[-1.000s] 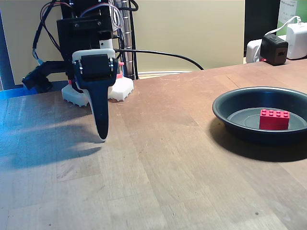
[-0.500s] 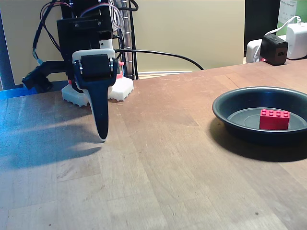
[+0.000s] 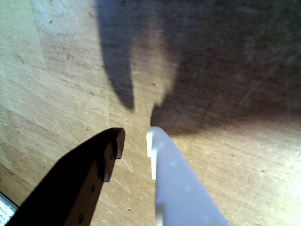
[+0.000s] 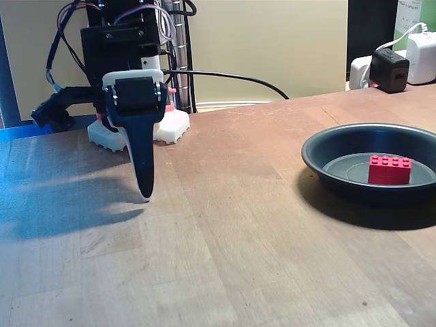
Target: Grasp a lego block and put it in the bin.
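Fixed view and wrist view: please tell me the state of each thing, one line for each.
hand: slightly open, empty, tips just above bare wood.
lego block: lying flat, studs up, inside the bin.
bin: upright on the table, holding the block.

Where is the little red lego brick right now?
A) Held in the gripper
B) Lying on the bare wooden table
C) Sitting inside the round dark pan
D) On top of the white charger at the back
C: in the fixed view the red lego brick rests on the flat bottom of the dark pan, far to the right of the gripper, whose fingers hold nothing in the wrist view.
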